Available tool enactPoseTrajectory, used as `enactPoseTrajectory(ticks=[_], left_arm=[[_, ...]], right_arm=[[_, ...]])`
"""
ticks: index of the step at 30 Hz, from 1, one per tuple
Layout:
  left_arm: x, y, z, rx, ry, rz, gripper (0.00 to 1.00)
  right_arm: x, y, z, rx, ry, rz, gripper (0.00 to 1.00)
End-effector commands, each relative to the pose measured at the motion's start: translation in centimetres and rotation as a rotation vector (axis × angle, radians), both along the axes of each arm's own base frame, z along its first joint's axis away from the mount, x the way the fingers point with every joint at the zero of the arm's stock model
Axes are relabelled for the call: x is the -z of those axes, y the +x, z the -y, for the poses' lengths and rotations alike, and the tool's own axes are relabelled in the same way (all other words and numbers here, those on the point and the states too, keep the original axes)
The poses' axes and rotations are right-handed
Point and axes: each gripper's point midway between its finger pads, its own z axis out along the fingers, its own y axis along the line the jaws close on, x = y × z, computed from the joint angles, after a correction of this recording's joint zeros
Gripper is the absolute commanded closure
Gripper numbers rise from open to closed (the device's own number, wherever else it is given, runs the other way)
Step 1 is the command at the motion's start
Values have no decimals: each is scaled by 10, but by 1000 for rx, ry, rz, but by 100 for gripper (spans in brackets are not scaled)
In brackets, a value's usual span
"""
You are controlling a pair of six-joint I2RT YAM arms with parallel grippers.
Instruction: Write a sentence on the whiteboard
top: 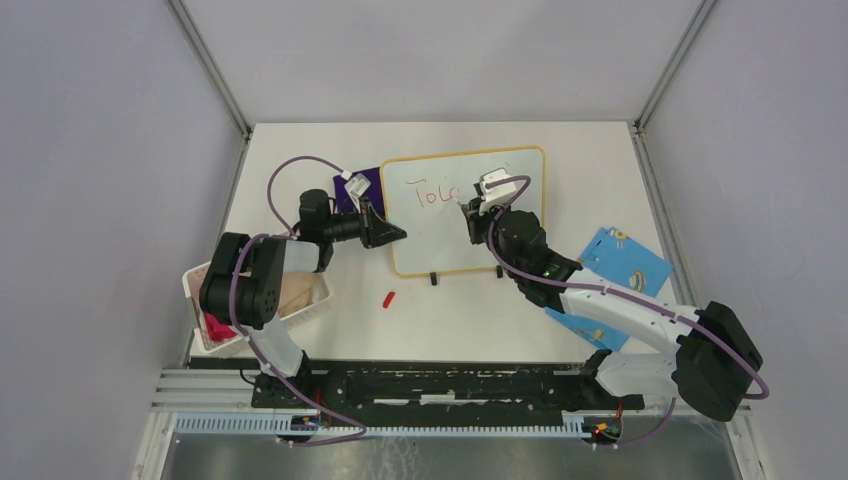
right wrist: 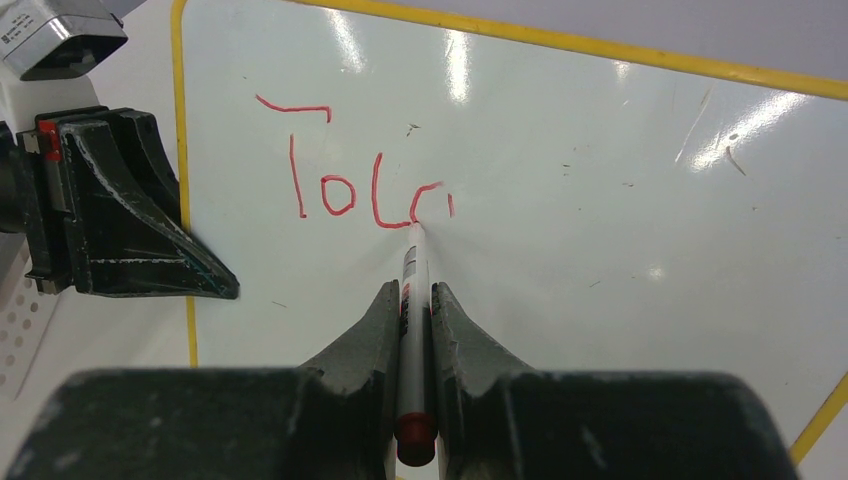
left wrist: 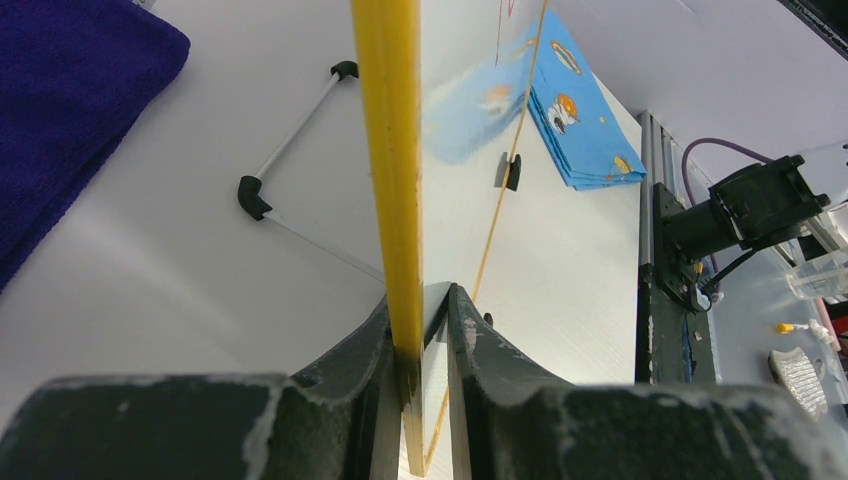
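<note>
The whiteboard, glossy white with a yellow frame, stands propped at the table's middle. Its left edge is clamped between the jaws of my left gripper, which shows in the right wrist view as a dark wedge. My right gripper is shut on a white marker with a red end. The marker's tip touches the board. The sentence is red strokes reading roughly "Tolr", ending at the tip.
A purple cloth lies behind the board's left corner. A blue cloth lies to the right, partly under my right arm. A red cap lies in front of the board. A white basket sits at the left edge.
</note>
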Motion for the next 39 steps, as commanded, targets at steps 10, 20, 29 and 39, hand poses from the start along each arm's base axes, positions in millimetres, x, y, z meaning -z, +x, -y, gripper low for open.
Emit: enactPoseTrajectory(ticks=[10,20,29,39], left_arm=[[3,12,-5,-51,55,61,98],[4,11,-5,-50,56,60,98],[4,11,-4,-47,56,58,98],[4,11,-4,-46,58,60,98]], right_arm=[[-14,6,24,95,11,30,100],[-31,13,19,91,25,53,100],[-36,17,13,78,26,61,100],[-21,13,17,82,12,36,100]])
